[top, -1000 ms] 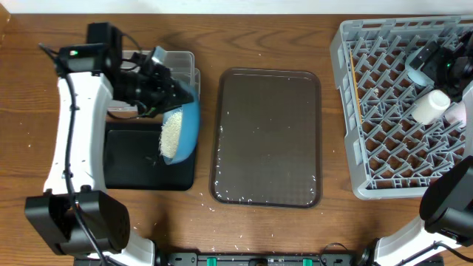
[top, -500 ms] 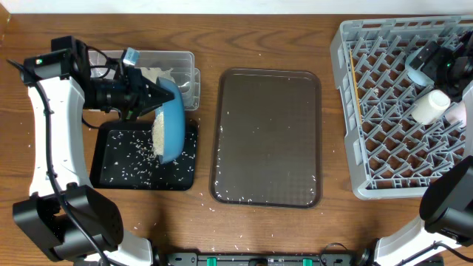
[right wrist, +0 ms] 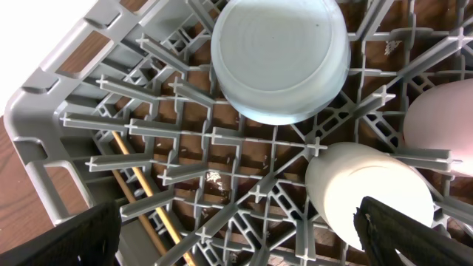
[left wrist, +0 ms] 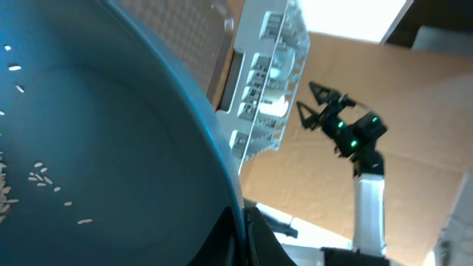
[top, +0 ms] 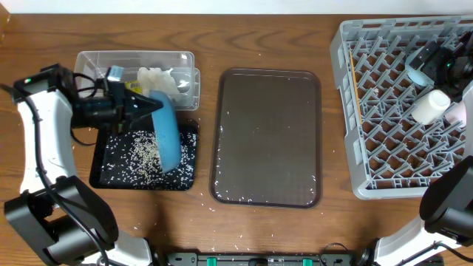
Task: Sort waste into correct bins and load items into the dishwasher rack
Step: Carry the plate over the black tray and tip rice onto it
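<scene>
Left claw (top: 150, 108) is clamped tight on the rim of the one blue plate (top: 167, 137), which hangs tipped steeply on edge. Right under that claw sits one black tray (top: 98, 176), with loose rice (top: 133, 154) scattered across it. A few grains cling to the plate's face in the left wrist view. Just beyond the claw is one clear box (top: 96, 59) holding a crumpled napkin (top: 157, 77). One brown tray (top: 266, 140) lies on the worktop (top: 281, 37), past the plate.

Over at the far side, the right claw (right wrist: 240, 235) hovers spread wide, gripping nothing, above the grey rack (top: 346, 111). Below it are one light-blue bowl (right wrist: 281, 55) upside down, one white cup and one pink cup beside it, and one wooden chopstick (right wrist: 140, 196) showing between the pegs.
</scene>
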Motion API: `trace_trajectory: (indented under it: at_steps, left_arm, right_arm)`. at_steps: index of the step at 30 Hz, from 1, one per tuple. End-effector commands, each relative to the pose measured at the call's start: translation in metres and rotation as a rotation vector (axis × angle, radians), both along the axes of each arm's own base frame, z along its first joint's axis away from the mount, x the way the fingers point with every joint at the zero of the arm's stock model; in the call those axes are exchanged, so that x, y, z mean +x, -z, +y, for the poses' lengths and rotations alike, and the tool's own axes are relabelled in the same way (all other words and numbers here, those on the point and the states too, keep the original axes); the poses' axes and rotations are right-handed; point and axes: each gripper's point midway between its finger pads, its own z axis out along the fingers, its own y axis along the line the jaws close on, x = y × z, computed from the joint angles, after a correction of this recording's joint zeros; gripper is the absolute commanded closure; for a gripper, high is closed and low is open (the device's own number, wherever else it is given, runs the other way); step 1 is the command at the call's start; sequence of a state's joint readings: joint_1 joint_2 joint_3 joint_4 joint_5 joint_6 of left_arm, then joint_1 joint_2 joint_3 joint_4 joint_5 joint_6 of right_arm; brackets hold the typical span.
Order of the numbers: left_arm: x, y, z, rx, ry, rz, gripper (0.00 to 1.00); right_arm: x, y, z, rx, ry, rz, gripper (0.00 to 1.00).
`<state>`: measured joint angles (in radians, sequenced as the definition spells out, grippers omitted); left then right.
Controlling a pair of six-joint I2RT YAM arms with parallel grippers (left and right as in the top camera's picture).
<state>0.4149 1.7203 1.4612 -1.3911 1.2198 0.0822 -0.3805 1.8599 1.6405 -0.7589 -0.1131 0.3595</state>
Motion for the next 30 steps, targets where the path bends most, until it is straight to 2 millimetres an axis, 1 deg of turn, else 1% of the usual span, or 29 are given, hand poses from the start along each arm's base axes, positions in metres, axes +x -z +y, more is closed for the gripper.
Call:
trace_trajectory:
  at_steps: [1, 4, 7, 14, 19, 22, 25, 28, 30]
  left_arm:
    - [-0.002, -0.012, 0.008, -0.048, -0.042, -0.044, 0.94]
    - [-0.002, -0.013, 0.013, -0.099, -0.077, -0.041, 0.94]
    - [-0.002, -0.018, 0.017, -0.152, -0.102, -0.074, 0.94]
    - [-0.005, -0.022, 0.029, -0.251, -0.180, -0.053, 0.94]
    - [-0.007, -0.022, 0.050, -0.255, -0.249, -0.056, 0.94]
    - [-0.009, -0.023, 0.060, -0.252, -0.276, -0.066, 0.94]
    - [-0.010, -0.027, 0.070, -0.273, -0.316, -0.079, 0.94]
    - [-0.013, -0.030, 0.064, -0.256, -0.290, -0.130, 0.94]
    - [-0.014, -0.030, 0.065, -0.242, -0.285, -0.154, 0.94]
  right_arm:
    - [-0.002, -0.013, 0.001, -0.005, 0.009, -0.026, 0.01]
    - [-0.002, -0.013, 0.001, -0.005, 0.009, -0.026, 0.01]
    - [-0.002, -0.013, 0.001, -0.005, 0.009, -0.026, 0.01]
    - [-0.002, -0.013, 0.001, -0.005, 0.009, -0.026, 0.01]
    - [-0.002, -0.013, 0.001, -0.005, 0.009, -0.026, 0.01]
    - [-0.002, -0.013, 0.001, -0.005, 0.009, -0.026, 0.01]
    - [-0.002, -0.013, 0.001, -0.005, 0.009, -0.026, 0.01]
    - [-0.002, -0.013, 0.001, -0.005, 0.009, -0.026, 0.01]
    - [-0.002, -0.013, 0.001, -0.005, 0.009, -0.026, 0.01]
